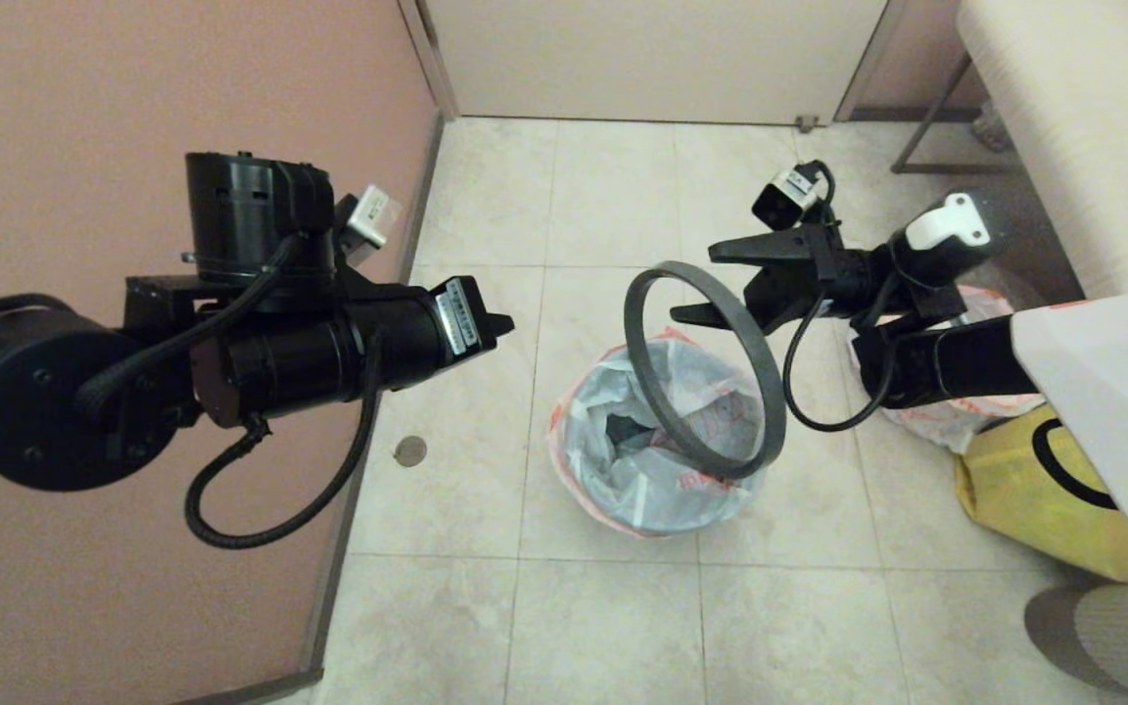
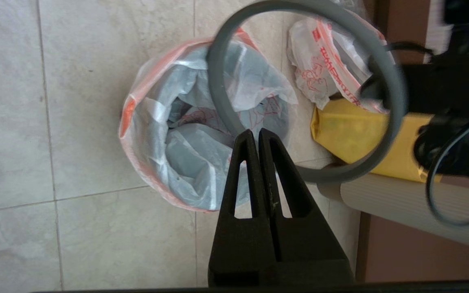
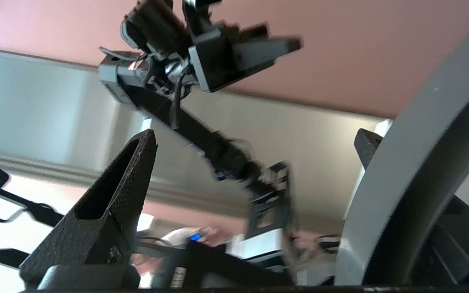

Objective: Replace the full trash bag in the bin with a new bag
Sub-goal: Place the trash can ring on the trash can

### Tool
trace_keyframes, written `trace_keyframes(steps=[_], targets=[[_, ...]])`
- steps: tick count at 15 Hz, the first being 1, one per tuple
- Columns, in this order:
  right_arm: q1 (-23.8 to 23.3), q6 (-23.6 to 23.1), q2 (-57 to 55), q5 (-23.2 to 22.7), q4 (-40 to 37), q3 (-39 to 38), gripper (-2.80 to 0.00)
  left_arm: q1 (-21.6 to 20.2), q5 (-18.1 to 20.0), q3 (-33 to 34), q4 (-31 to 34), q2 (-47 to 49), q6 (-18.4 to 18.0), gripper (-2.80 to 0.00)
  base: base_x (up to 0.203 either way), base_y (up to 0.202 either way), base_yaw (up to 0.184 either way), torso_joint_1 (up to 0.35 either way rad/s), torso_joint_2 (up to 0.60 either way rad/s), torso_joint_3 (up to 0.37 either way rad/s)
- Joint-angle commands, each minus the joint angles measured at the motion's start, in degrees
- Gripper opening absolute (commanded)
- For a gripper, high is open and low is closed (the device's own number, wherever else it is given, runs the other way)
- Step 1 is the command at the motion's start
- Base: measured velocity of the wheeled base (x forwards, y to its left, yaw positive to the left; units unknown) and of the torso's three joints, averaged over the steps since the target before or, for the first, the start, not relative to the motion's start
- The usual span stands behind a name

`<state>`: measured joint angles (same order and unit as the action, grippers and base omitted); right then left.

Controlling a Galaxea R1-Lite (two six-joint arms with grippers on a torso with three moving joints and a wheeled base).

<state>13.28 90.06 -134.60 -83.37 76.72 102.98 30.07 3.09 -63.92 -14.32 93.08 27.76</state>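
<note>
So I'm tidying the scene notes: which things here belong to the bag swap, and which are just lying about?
Job:
- bin, lined with a white bag
- grey hoop, hanging on the open right gripper
- printed bag beside it

Lying about:
- yellow bag
- floor drain
- left gripper, shut, idle

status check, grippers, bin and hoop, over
Left gripper shut, empty, left of the bin. Right gripper open, hoop hanging on its lower finger. Bin lined with new bag. Nothing blocking.

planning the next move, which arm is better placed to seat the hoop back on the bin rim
Right, probably. The hoop already hangs on the lower finger of the open right gripper, tilted just above the bag-lined bin. The left gripper is shut, empty, and off to the bin's left.
</note>
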Motion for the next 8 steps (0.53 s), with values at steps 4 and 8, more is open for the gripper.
trace_keyframes(steps=[4,8], targets=[[-3.2,-1.2,3.9,-0.7,-6.3,5.1,0.0,0.8,-0.2,0.1,-0.3,0.9,0.2,-2.8,0.0,0.0,0.0,0.0,0.0,0.0],[-1.5,-11.1,5.1,4.6,-6.5,-2.3,0.0,1.0,-0.9,0.2,-0.3,1.1,0.2,-2.8,0.0,0.0,0.0,0.0,0.0,0.0]])
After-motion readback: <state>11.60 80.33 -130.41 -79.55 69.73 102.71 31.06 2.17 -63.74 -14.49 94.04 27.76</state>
